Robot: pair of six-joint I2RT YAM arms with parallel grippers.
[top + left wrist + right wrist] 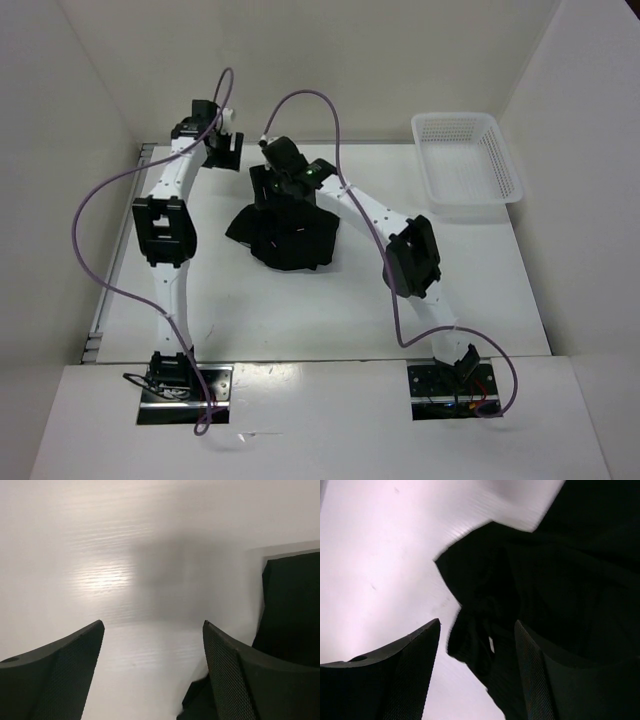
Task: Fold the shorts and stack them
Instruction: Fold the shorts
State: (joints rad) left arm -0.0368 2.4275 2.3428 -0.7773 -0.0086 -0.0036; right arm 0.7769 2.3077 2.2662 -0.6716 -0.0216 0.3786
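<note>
The black shorts (pixel 288 238) lie crumpled in a heap in the middle of the white table. My right gripper (pixel 277 182) hangs over the heap's far edge. In the right wrist view it (pixel 477 625) is open, with a bunched fold of the shorts (pixel 540 580) between and below the fingers and a small white mark (pixel 491 644) showing on the fabric. My left gripper (pixel 223 147) is over the back left part of the table, close to the shorts. In the left wrist view it (pixel 154 624) is open and empty over bare table.
A white mesh basket (pixel 455 122) stands at the table's far right corner. White walls enclose the table on the left, back and right. A black shape (pixel 295 605) shows at the right edge of the left wrist view; I cannot tell what it is.
</note>
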